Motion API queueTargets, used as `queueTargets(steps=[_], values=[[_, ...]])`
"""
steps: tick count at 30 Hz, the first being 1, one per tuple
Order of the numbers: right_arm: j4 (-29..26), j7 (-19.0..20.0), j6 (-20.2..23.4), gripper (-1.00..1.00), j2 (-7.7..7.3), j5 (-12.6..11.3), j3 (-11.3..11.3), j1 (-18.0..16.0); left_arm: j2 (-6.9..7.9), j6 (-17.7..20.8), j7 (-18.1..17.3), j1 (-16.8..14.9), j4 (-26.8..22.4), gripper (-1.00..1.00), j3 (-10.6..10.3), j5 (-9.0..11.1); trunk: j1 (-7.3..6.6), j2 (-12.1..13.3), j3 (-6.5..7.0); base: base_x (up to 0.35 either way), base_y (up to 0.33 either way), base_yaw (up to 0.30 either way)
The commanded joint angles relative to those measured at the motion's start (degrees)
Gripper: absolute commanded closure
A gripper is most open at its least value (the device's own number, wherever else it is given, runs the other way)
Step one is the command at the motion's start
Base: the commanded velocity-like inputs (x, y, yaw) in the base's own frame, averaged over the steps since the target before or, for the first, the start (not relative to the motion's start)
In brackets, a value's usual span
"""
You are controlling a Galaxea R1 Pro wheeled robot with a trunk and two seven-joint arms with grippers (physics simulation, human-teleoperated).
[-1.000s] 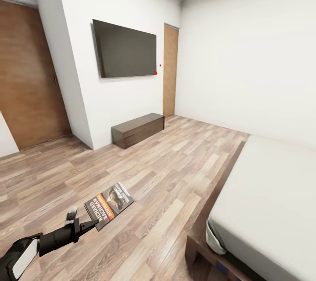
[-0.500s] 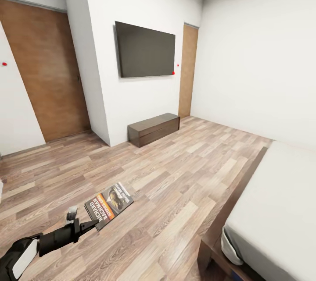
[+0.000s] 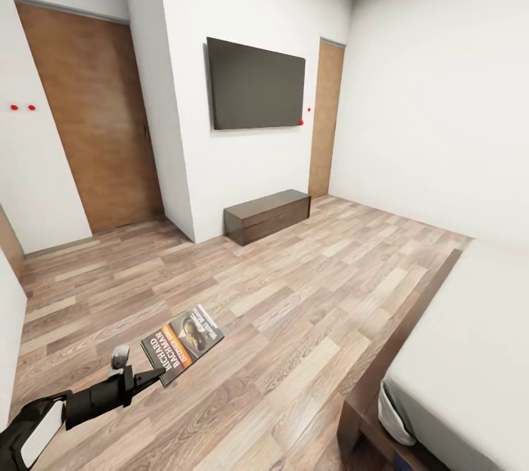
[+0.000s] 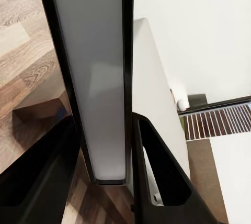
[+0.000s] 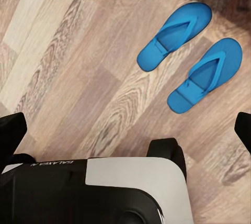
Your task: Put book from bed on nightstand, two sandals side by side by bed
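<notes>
We hold the small thin paperback book with the dark grey cover, white title lettering and orange band (image 3: 182, 343) by one edge in our left hand (image 3: 150, 378), its two black fingers closed on it, cover up, above the light wood-plank floor (image 3: 294, 287). In the left wrist view the book's white page edge (image 4: 99, 77) stands clamped between those fingers (image 4: 162, 177).

The large low bed with the dark brown wooden frame and pale grey-white mattress (image 3: 470, 353) lies to our right, well apart from the book.

In the right wrist view the two flat bright blue sandals (image 5: 191, 56) lie side by side on the floor planks, close together without touching, both pointing the same way. Our right hand is open wide.

Ahead, a long low dark brown bench (image 3: 267, 215) stands against the white wall under a flat black screen (image 3: 256, 84), between two brown wooden doors (image 3: 95, 118).
</notes>
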Motion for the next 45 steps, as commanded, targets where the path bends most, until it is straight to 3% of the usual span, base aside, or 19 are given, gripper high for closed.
queueTargets(steps=[1,10,45], values=[[0.23,0.32,-0.29,-1.00,0.02,-0.43,0.48,-0.10,0.02,0.45,-0.05,-0.05,0.02,1.00,-0.01,0.29,-0.01,-0.04,-0.06,-0.049,0.000,0.009],[0.23,0.32,-0.29,-1.00,0.02,-0.43,0.47,-0.11,0.02,0.45,-0.06,-0.06,0.02,1.00,0.01,0.28,-0.01,-0.04,-0.06,-0.019,0.000,0.097],[0.23,0.32,-0.29,-1.00,0.02,-0.43,0.47,-0.12,0.02,0.45,0.09,-0.04,0.02,1.00,-0.04,0.28,-0.01,-0.04,-0.06,0.009,0.000,0.220]])
